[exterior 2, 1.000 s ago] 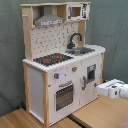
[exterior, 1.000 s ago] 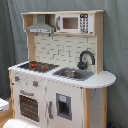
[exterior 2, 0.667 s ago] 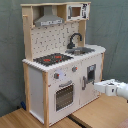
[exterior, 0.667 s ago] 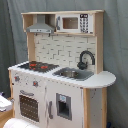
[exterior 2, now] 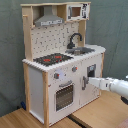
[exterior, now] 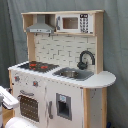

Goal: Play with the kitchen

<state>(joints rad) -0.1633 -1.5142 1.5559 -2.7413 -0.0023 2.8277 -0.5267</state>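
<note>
Tool [exterior 2: 86,80] short of the kitchen [exterior 2: 47,95] front.

Nothing readable is showing on the kitchen [exterior: 60,75] in both exterior views; no text, brand, number or sign can be made out.

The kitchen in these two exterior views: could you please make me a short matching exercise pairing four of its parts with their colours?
Parts:
1. faucet
2. hood
3. stovetop
4. countertop

Colours:
A. white
B. black with red rings
C. grey
D. black

Pairs: 1-D, 2-C, 3-B, 4-A
</note>
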